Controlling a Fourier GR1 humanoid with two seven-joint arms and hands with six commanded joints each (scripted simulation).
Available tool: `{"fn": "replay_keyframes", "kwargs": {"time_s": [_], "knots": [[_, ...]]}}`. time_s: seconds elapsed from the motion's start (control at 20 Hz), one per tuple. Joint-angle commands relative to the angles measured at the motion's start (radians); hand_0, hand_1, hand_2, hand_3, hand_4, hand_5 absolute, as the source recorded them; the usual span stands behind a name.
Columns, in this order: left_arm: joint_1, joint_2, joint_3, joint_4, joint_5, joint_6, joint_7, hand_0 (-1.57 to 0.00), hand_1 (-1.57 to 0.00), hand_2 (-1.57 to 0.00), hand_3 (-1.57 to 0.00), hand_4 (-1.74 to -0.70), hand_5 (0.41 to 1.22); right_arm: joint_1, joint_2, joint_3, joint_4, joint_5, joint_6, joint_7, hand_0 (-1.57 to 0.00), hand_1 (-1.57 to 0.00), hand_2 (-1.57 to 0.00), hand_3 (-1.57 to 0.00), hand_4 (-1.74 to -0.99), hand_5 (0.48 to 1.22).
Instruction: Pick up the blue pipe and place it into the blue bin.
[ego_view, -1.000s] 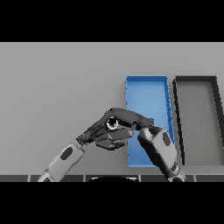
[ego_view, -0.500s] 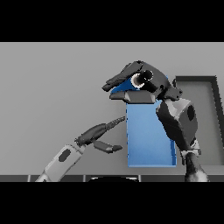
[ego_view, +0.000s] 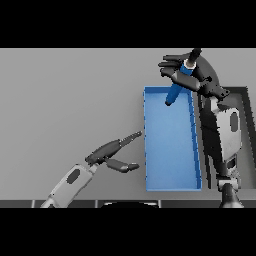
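The blue pipe slants steeply, lower end over the blue bin's far edge. The right hand clasps its upper half with curled fingers. The left hand hovers beside the bin, fingers straight.

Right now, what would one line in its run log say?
right hand: holds blue pipe | pipe: tilted, over blue bin far end | left hand: open, beside bin

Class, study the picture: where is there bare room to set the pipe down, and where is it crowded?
The blue bin has a bare floor from its middle to its near wall. The grey table is bare left of the bin, beyond the left hand. It is crowded at the bin's far end, where the right hand holds the blue pipe, and along the right arm beside the dark bin.
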Motion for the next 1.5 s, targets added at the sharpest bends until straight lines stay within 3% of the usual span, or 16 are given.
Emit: {"fn": "replay_keyframes", "kwargs": {"time_s": [0.0, 0.05, 0.2, 0.35, 0.45, 0.55, 0.6, 0.65, 0.7, 0.8, 0.9, 0.95, 1.1, 1.2, 1.35, 1.45], "knots": [[0.007, 0.003, 0.000, -0.006, 0.008, -0.005, 0.005, 0.00, 0.00, 0.00, 0.00, -0.89, 0.483, 0.029, 0.000, 0.001, 0.000, 0.018, -0.008, 0.006, -1.57, -1.57, -1.57, -1.57, -1.740, 1.122], [0.007, -0.002, -0.002, 0.005, 0.001, 0.000, 0.016, 0.00, 0.00, 0.00, 0.00, -0.89, 0.478, 0.066, 0.001, 0.011, -0.004, 0.039, -0.016, 0.030, -1.57, -1.57, -1.57, -1.57, -1.740, 1.121], [0.005, -0.003, 0.000, 0.012, 0.002, -0.002, 0.003, 0.00, 0.00, 0.00, 0.00, -0.89, 0.470, 0.179, -0.006, 0.059, 0.002, 0.041, -0.067, 0.031, -1.57, -1.57, -1.57, -1.57, -1.741, 1.120], [0.016, 0.002, 0.000, 0.003, 0.001, 0.000, -0.024, 0.00, 0.00, 0.00, 0.00, -0.88, 0.463, 0.263, -0.085, 0.178, 0.014, -0.030, -0.145, 0.031, -1.57, -1.57, -1.57, -1.57, -1.741, 1.122], [0.003, -0.013, -0.003, 0.013, -0.002, 0.007, 0.006, 0.00, 0.00, 0.00, 0.00, -0.88, 0.464, 0.310, -0.120, 0.244, 0.027, -0.056, -0.160, 0.031, -1.57, -1.57, -1.57, -1.57, -1.655, 1.124], [0.019, 0.001, -0.003, 0.011, -0.002, 0.000, -0.014, 0.00, 0.00, 0.00, 0.00, -0.88, 0.460, 0.342, -0.163, 0.309, 0.048, -0.077, -0.163, 0.031, -1.57, -1.57, -1.57, -1.57, -1.591, 1.114], [0.016, 0.006, 0.004, 0.005, 0.005, -0.002, -0.019, 0.00, 0.00, 0.00, 0.00, -0.89, 0.457, 0.339, -0.197, 0.364, 0.078, -0.108, -0.191, 0.031, -1.57, -1.57, -1.57, -1.33, -1.599, 1.110], [0.016, 0.004, 0.003, 0.007, 0.003, 0.001, -0.009, 0.00, 0.00, 0.00, 0.00, -0.89, 0.455, 0.333, -0.238, 0.440, 0.090, -0.159, -0.240, 0.031, -1.56, -1.46, -1.39, -1.12, -1.547, 1.133], [0.012, 0.005, 0.003, -0.009, 0.009, 0.000, -0.002, 0.00, 0.00, 0.00, 0.00, -0.89, 0.453, 0.304, -0.274, 0.508, 0.110, -0.235, -0.281, 0.031, -1.31, -1.17, -1.11, -0.90, -1.503, 1.150], [0.010, -0.002, -0.005, -0.004, -0.002, 0.003, 0.009, 0.00, 0.00, 0.00, 0.00, -0.89, 0.453, 0.262, -0.327, 0.632, 0.146, -0.352, -0.335, 0.031, -0.84, -0.75, -0.71, -0.57, -1.392, 1.176], [0.011, -0.002, 0.002, -0.003, 0.008, 0.003, 0.030, 0.00, 0.00, 0.00, 0.00, -0.89, 0.453, 0.226, -0.368, 0.716, 0.154, -0.408, -0.315, 0.031, -0.53, -0.48, -0.46, -0.37, -1.285, 1.141], [0.008, -0.001, 0.004, -0.001, 0.008, 0.004, 0.027, 0.00, 0.00, 0.00, 0.00, -0.89, 0.453, 0.205, -0.389, 0.762, 0.163, -0.410, -0.300, 0.031, -0.43, -0.38, -0.36, -0.29, -1.242, 1.081], [0.003, -0.014, -0.004, -0.001, 0.004, 0.006, 0.024, 0.00, 0.00, 0.00, 0.00, -0.89, 0.453, 0.182, -0.396, 0.811, 0.171, -0.337, -0.283, 0.031, -0.22, -0.19, -0.19, -0.15, -1.165, 0.924], [0.012, -0.007, -0.007, -0.009, -0.001, 0.006, 0.014, 0.00, 0.00, 0.00, 0.00, -0.90, 0.450, 0.165, -0.393, 0.858, 0.187, -0.264, -0.265, 0.021, -0.14, -0.12, -0.12, -0.10, -1.131, 0.857], [0.013, -0.004, -0.003, -0.006, 0.011, -0.002, 0.011, 0.00, 0.00, 0.00, 0.00, -0.91, 0.455, 0.157, -0.386, 0.868, 0.209, -0.228, -0.275, -0.007, -0.07, -0.06, -0.06, -0.05, -1.125, 0.764], [0.013, -0.013, -0.003, 0.004, 0.010, 0.002, 0.013, 0.00, 0.00, 0.00, 0.00, -0.91, 0.458, 0.155, -0.388, 0.876, 0.219, -0.214, -0.280, 0.002, -0.04, -0.04, -0.04, -0.03, -1.124, 0.717]]}}
